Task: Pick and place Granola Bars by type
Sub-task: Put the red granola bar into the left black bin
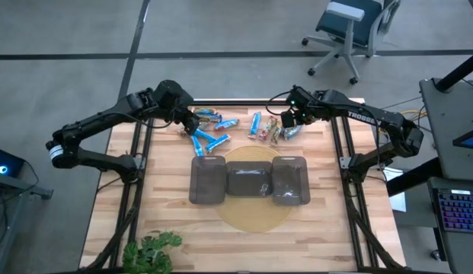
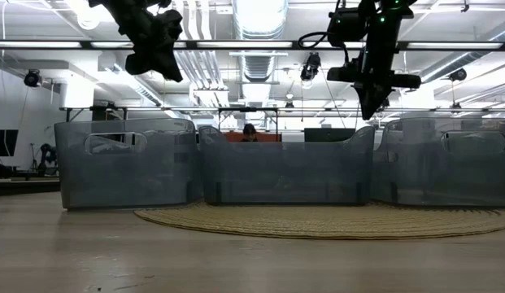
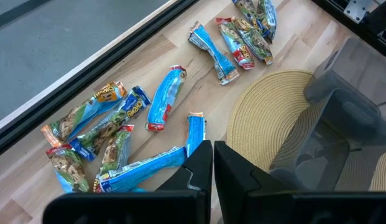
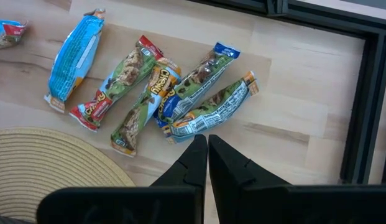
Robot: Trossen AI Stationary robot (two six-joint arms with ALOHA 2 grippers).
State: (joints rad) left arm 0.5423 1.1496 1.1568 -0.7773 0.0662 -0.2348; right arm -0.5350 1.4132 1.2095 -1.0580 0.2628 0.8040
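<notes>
Above Granola Bars, both grippers closed, empty

One camera looks straight down on my desk; another sits level with its top. Both wrist cameras look down closely, sharing the woven mat.

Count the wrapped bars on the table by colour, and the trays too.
Bright blue bars: 5
Mixed orange/green/brown bars: 8
Dark translucent trays: 3
Total: 16 things, 13 of them bars
</notes>
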